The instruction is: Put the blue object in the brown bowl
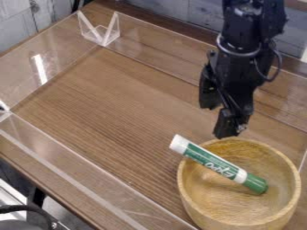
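Observation:
The blue object (221,166) is a slim white tube with green lettering and a dark green end. It lies slanted in the brown bowl (192,193), its white end resting on the bowl's left rim and sticking out over the table, its green end down inside. My black gripper (217,119) hangs above and behind the bowl, open, with nothing between its fingers and clear of the tube.
The wooden tabletop (108,99) is fenced by low clear acrylic walls (66,171). A small clear folded stand (99,27) sits at the back left corner. The bowl is near the table's front right edge.

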`<state>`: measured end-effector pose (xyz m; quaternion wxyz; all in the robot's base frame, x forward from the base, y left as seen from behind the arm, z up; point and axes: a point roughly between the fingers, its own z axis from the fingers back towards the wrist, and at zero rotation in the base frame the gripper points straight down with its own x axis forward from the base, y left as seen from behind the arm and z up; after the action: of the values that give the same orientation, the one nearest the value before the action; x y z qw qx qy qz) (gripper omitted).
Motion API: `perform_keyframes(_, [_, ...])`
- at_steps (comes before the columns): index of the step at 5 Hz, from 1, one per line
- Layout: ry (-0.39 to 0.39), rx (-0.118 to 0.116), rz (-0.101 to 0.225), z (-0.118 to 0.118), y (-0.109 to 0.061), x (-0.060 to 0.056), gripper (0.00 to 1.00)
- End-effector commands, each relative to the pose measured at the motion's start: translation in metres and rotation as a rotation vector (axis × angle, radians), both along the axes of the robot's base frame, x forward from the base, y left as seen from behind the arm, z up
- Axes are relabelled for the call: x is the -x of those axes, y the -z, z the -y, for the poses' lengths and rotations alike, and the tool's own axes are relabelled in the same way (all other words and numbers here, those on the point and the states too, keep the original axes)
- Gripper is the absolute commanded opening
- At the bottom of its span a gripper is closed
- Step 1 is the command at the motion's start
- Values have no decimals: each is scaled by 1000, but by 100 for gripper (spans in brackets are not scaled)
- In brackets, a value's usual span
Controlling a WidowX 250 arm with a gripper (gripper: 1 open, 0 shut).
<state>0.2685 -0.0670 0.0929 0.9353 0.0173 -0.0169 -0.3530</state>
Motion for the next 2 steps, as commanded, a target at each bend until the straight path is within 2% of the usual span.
perform_keyframes(1, [-5, 15, 72, -5, -19, -12, 100])
perform_keyframes(2, [-16, 19, 76, -6, -18, -14, 100])
